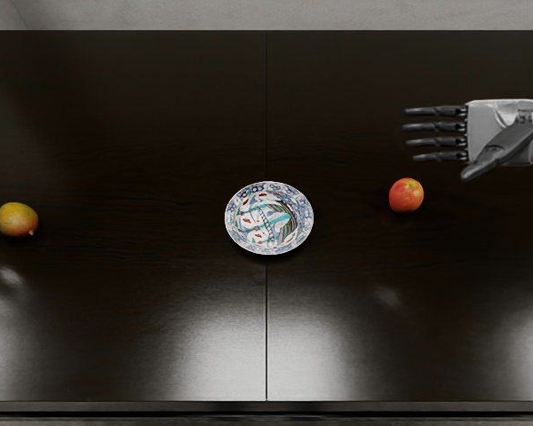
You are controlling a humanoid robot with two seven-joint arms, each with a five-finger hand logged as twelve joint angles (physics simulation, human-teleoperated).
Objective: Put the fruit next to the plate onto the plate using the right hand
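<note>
A patterned blue-and-white plate [269,217] lies at the middle of the dark table. To its right, a hand's width away, sits a red apple [406,194]. A yellow-orange mango [17,218] rests far to the left, near the table's left edge. My right hand [444,138] comes in from the right edge, above and to the right of the apple, fingers stretched straight out to the left and holding nothing. It does not touch the apple. The left arm does not show.
The dark glossy table [160,337] fills the view, with a seam running down its middle. Its far edge meets a grey wall at the top.
</note>
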